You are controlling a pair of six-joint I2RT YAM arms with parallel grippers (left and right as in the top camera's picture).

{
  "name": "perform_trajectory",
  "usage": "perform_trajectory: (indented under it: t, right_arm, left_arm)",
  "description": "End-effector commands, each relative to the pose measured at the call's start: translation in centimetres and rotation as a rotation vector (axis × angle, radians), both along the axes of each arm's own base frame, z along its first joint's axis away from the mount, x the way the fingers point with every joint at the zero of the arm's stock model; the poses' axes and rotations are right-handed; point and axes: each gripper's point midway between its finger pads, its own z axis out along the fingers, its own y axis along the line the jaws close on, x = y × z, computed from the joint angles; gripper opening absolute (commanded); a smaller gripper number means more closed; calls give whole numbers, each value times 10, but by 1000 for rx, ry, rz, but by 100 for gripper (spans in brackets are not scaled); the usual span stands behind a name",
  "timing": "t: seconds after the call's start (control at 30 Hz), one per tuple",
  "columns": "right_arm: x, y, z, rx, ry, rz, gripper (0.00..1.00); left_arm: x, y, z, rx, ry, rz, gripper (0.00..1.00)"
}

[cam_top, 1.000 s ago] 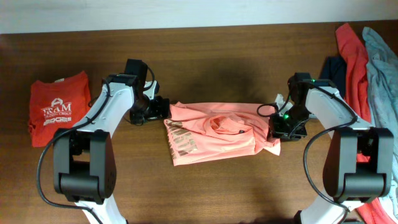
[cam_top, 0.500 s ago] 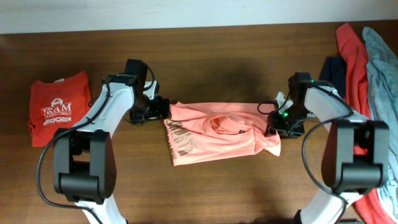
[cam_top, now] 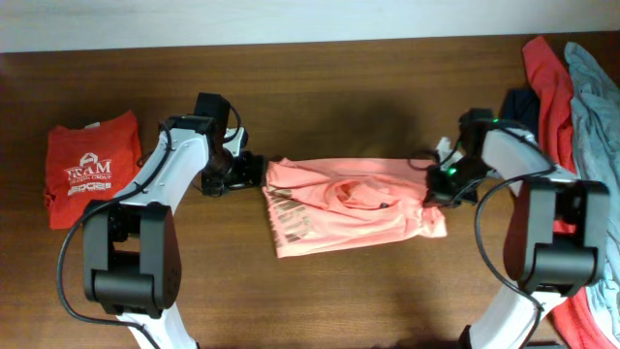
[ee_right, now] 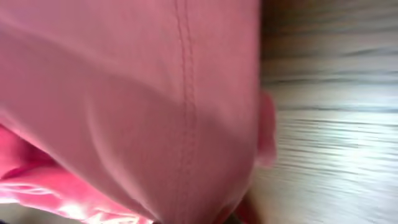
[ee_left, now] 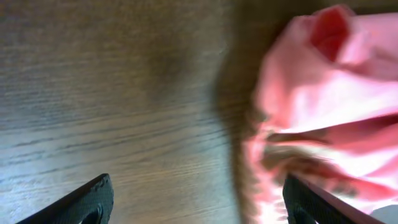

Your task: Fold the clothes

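Note:
The salmon-pink shirt (cam_top: 354, 206) lies crumpled across the middle of the wooden table (cam_top: 339, 97), with a faint print near its left end. My left gripper (cam_top: 248, 173) sits at the shirt's left edge. In the left wrist view it (ee_left: 199, 208) is open, jaws wide apart over bare wood, and the shirt's edge (ee_left: 323, 93) lies by the right finger (ee_left: 311, 202). My right gripper (cam_top: 439, 184) is at the shirt's right end and grips the fabric there. Pink cloth (ee_right: 137, 99) fills the right wrist view and hides its fingers.
A folded red shirt with a white logo (cam_top: 92, 167) lies at the far left. A pile at the right edge holds coral-red (cam_top: 548, 87), grey-blue (cam_top: 596, 107) and navy (cam_top: 518, 105) garments, close behind the right arm.
The right gripper has moved slightly back, dragging the pink shirt a little to the right. The left arm has stayed put.

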Motion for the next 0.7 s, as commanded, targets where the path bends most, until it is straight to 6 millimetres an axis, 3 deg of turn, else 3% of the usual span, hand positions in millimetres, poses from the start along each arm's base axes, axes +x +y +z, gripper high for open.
perform_trajectory:
  t: [0.0,0.1,0.23,0.43,0.63,0.67]
  right_arm:
    - [18,-31,31,-38,-66,-62,4]
    - [17,-30,51,-32,-66,-11,4]
    - [18,-8,76,-30,-71,52,4]
    - [26,66,115,-32,-131,208,4]
    - [16,144,116,-54,-171,338,4]
    - [13,166,112,-70,-194,380,4]
  left_arm:
    - [4,10,12,47,-34,-13,87]
    - [4,11,11,52,-31,-12,87]
    - [4,11,11,52,-31,-12,87]
    - [1,15,10,73,-21,-12,87]
    - [-2,29,8,154,-12,-6,87]
    - [-2,32,8,171,-13,-5,87]
